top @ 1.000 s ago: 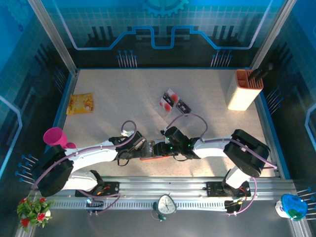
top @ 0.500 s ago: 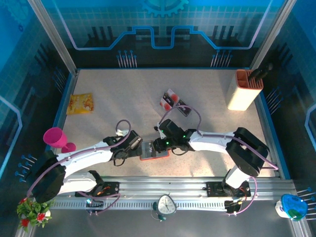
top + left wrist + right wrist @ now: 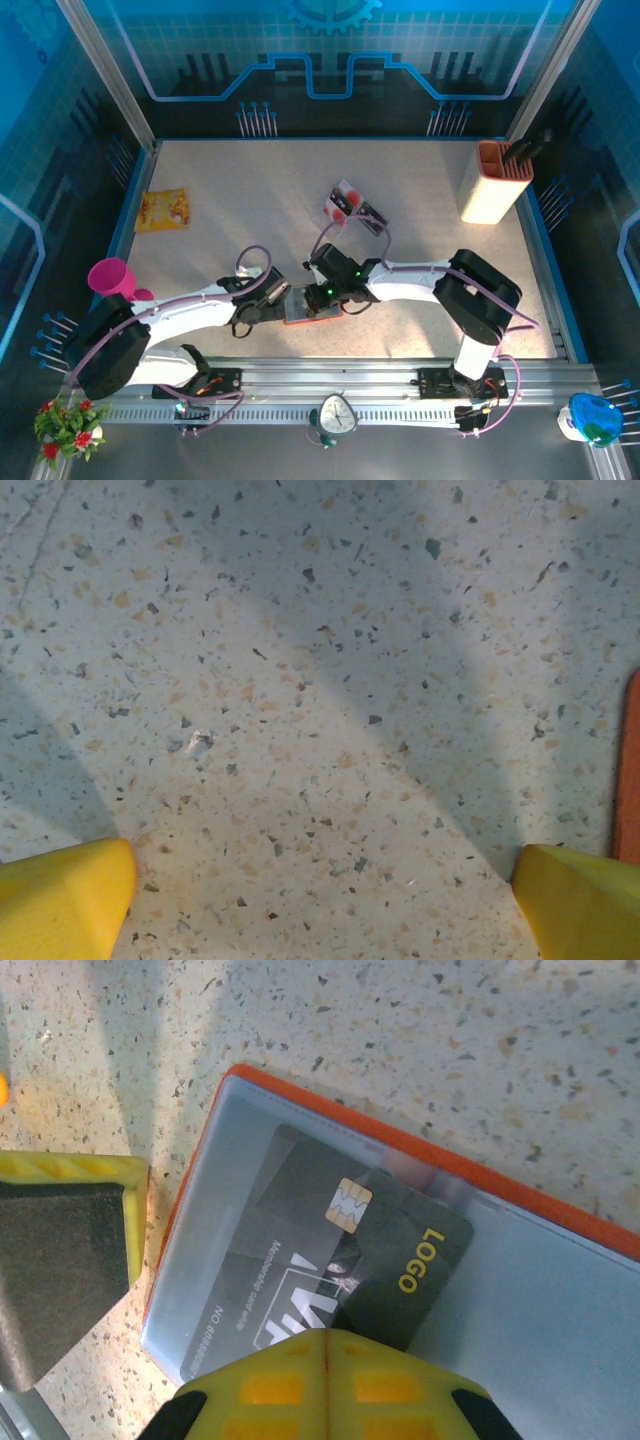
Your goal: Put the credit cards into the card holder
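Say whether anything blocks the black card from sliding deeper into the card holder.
Nothing visible does. The black card lies partly under the clear pocket of the card holder, right gripper jaws shut at its near edge; the open left gripper stands beside the holder.

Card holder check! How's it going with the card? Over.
Right gripper shut, tips against black card. Left gripper open beside card holder. Card partly under clear pocket. Nothing blocking.

Black card (image 3: 340,1250) in open orange holder (image 3: 560,1310)
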Robot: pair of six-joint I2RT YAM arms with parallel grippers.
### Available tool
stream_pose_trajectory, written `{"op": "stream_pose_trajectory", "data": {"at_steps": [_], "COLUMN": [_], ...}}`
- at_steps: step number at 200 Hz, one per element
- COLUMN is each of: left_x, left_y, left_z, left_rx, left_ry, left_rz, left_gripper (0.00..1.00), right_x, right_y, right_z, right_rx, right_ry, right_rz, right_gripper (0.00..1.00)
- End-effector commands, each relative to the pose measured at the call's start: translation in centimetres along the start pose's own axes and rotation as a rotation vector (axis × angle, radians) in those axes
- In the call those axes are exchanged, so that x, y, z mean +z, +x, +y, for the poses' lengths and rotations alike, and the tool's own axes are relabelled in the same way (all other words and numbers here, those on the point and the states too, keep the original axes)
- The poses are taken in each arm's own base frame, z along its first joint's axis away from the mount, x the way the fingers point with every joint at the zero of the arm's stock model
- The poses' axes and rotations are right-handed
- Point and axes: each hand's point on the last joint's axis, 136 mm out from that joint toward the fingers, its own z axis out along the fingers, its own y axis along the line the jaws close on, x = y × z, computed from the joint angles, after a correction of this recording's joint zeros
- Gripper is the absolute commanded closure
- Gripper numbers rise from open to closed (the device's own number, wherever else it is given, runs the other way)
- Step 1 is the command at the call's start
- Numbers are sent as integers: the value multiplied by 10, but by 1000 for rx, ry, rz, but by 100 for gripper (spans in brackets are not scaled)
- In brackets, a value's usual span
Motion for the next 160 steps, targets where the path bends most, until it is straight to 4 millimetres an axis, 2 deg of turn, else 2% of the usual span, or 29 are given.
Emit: {"op": "stream_pose_trajectory", "data": {"at_steps": [1,58,94,118,160], "left_x": [8,13,14,14,14], "left_y": [3,5,5,5,5], "left_z": [0,-4,-5,-5,-5], "left_rx": [17,27,31,32,31], "left_ry": [-13,-10,-8,-5,-1], "left_rz": [22,33,32,30,30], "left_gripper": [1,1,1,1,1], "right_x": [7,18,1,-12,-11], "right_y": [5,7,-6,-11,-6], "right_z": [6,17,26,18,3], "right_rx": [-27,-25,-34,-32,-21], "right_ry": [9,-10,-31,9,40], "right_rz": [36,61,9,-31,-15], "right_gripper": [93,95,95,95,96]}}
